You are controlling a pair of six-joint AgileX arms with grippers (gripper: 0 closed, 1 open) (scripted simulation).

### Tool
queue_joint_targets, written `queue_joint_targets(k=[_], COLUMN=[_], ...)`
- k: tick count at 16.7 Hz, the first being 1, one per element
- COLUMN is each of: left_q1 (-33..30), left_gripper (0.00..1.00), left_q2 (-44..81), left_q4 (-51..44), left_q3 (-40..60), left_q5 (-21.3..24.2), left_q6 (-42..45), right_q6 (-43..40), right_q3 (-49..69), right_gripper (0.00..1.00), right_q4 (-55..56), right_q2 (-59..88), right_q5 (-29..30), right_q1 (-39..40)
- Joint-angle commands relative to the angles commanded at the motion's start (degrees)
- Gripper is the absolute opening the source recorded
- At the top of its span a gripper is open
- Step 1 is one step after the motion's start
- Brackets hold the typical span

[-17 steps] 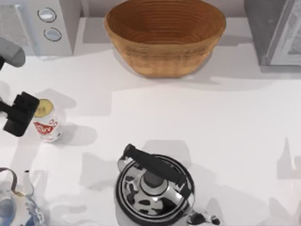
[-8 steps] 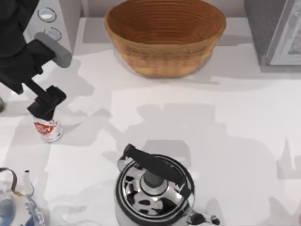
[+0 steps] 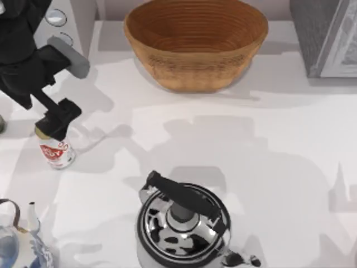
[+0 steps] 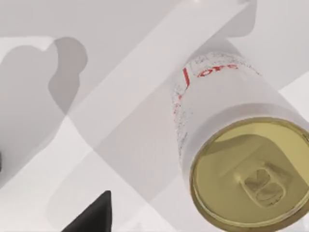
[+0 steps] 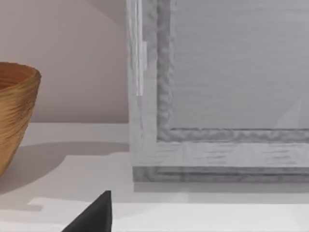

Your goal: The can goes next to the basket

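The can [image 3: 57,152] stands upright on the white table [image 3: 290,167] near its left side, right where it stood a second ago, red label facing out and the dull gold top partly covered from above. What has changed is the left arm: a second ago its gripper sat low at the table's left edge beside the can, and since then it has swung in from above. The left gripper [image 3: 57,120] now hangs over the top of the can. I cannot tell whether its fingers are spread or closed, nor whether they touch the tin. In the left wrist view the can [image 4: 231,150] sits close below the camera, its pull tab plain to see, with one dark fingertip [image 4: 94,215] off to one side of it.

The basket [image 3: 195,42] sits at the far edge of the table, well apart from the can, and its ribbed inside shows nothing in it. The steel kettle [image 3: 181,223] with its black handle stands at the near edge, lid on. A blue and white teapot [image 3: 19,245] sits at the near left corner.

The right wrist view looks at a grey appliance [image 5: 222,92] beside the basket [image 5: 14,116].
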Motion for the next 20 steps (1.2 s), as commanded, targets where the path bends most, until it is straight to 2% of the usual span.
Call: queue_joint_targets(k=[3, 8, 13, 20], left_q1=[-0.22, -0.22, -0.21, -0.21], left_gripper=[1.0, 1.0, 1.0, 0.47], left_q2=[0.68, 2.93, 3.18, 3.18], left_q4=[2.32, 11.83, 12.58, 12.58], left_q3=[-2.05, -8.87, -9.55, -9.55], left_q5=[0.04, 0.05, 0.05, 0.05], left_q6=[0.21, 0.21, 0.21, 0.21], right_q6=[0.0, 0.0, 0.0, 0.0], right_q3=[0.0, 0.0, 0.0, 0.0], right_gripper=[1.0, 1.0, 1.0, 1.0], right_q4=[0.0, 0.0, 0.0, 0.0], right_q2=[0.0, 0.0, 0.0, 0.0], right_q5=[0.0, 0.0, 0.0, 0.0], right_q1=[0.0, 0.0, 0.0, 0.0])
